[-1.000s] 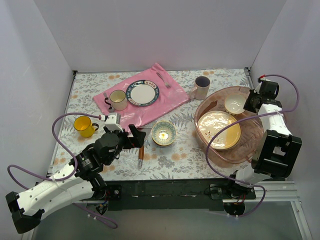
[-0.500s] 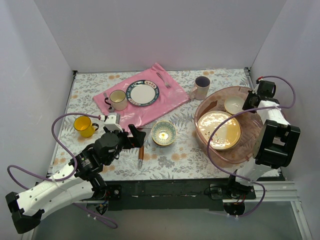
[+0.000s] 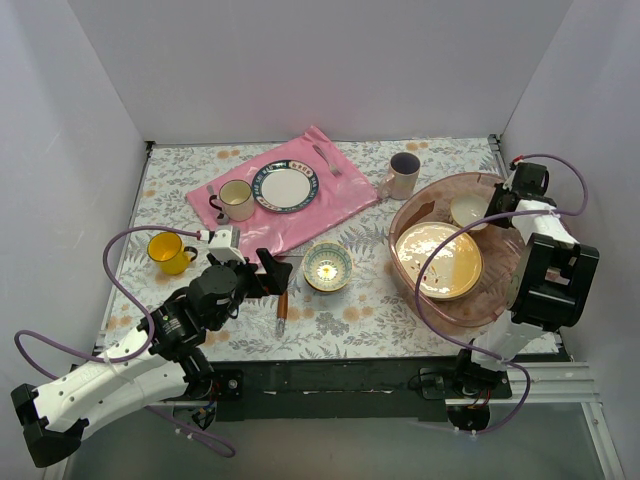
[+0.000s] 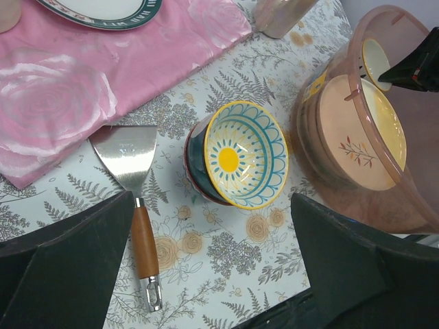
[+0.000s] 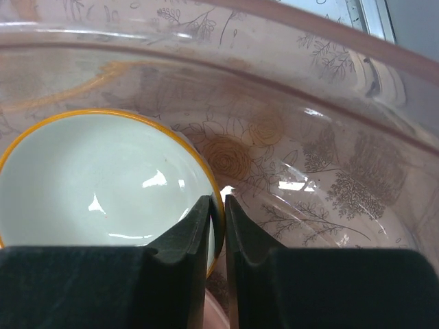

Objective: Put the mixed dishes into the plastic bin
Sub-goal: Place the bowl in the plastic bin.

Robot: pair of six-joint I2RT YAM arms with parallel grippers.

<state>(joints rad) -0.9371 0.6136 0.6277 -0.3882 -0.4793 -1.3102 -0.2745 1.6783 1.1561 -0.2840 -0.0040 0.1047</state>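
Note:
The translucent pink-brown plastic bin (image 3: pixel 402 222) stands at the right and holds a cream plate (image 3: pixel 437 260). My right gripper (image 3: pixel 494 206) is inside the bin, shut on the rim of a small white bowl with a yellow edge (image 3: pixel 467 210); the wrist view shows the jaws pinching that rim (image 5: pixel 218 212) over the bowl (image 5: pixel 96 178). My left gripper (image 3: pixel 275 275) is open and empty above the table, near a blue and yellow patterned bowl (image 3: pixel 328 266), which also shows in the left wrist view (image 4: pixel 243 154). A yellow mug (image 3: pixel 168 252) stands at the left. A pinkish mug (image 3: pixel 404 175) stands beside the bin.
A pink mat (image 3: pixel 330 205) at the back carries a cream mug (image 3: pixel 236 199), a blue-rimmed white plate (image 3: pixel 285 187) and cutlery. A spatula with a wooden handle (image 3: pixel 283 300) lies between my left gripper and the patterned bowl.
My right gripper has lowered the small bowl deeper into the bin, toward its far wall. The left arm has not moved.

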